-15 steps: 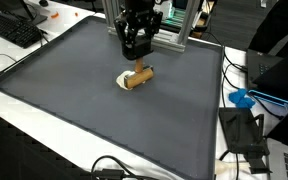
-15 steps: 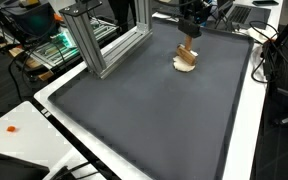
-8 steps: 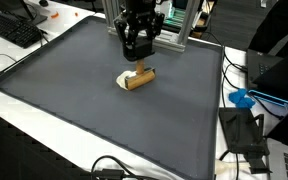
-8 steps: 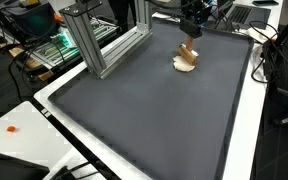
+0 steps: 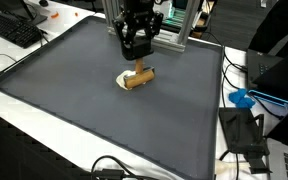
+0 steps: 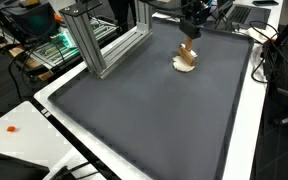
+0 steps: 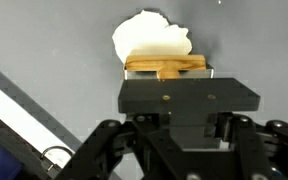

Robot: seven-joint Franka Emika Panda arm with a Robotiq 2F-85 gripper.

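A light wooden roller [image 5: 140, 79] rests on a flat white disc [image 5: 124, 82] at the far part of the dark grey mat [image 5: 74, 95]. My black gripper [image 5: 136, 58] stands straight over it, its fingers drawn together on a short upright part of the wood. In the wrist view the wooden roller [image 7: 164, 64] lies crosswise just beyond the gripper [image 7: 171, 80], with the white disc [image 7: 149, 40] behind it. The gripper's black body hides the fingertips there. From the opposite side, the gripper [image 6: 189, 38] meets the wooden roller [image 6: 187, 56] above the white disc [image 6: 184, 69].
An aluminium frame [image 6: 109, 45] stands on the mat beside the arm's base. A keyboard [image 5: 14, 28] lies off the mat on the white table. A blue object [image 5: 242, 98], black equipment [image 5: 244, 130] and cables [image 5: 109, 168] lie round the mat's edges.
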